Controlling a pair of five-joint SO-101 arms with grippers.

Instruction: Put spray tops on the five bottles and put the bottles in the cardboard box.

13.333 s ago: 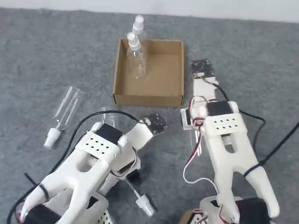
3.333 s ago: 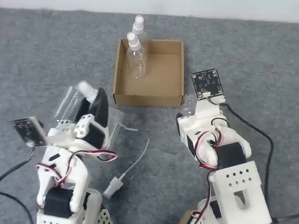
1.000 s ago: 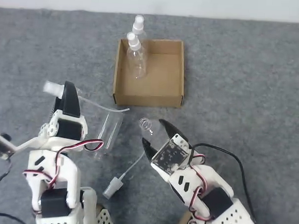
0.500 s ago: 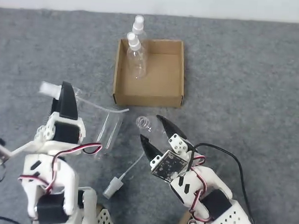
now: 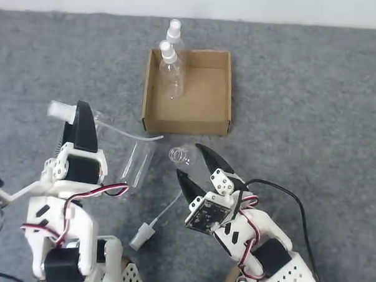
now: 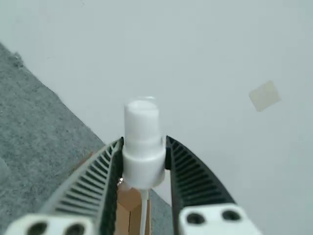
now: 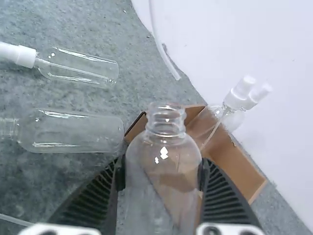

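Spray top (image 6: 143, 142) sits clamped in the left gripper (image 5: 74, 113) at centre left. Its dip tube (image 5: 135, 135) ends near, not inside, the mouth of the open bottle (image 5: 178, 155) gripped by the right gripper (image 5: 188, 160). Over the past second the neck has edged toward the tube tip, so insertion seems next. Cardboard box (image 5: 185, 124) lies just above, with two capped bottles (image 5: 171, 71) at its upper-left corner. A loose bottle (image 5: 137, 167) crowds the space below the tube, and open carpet lies to the right.
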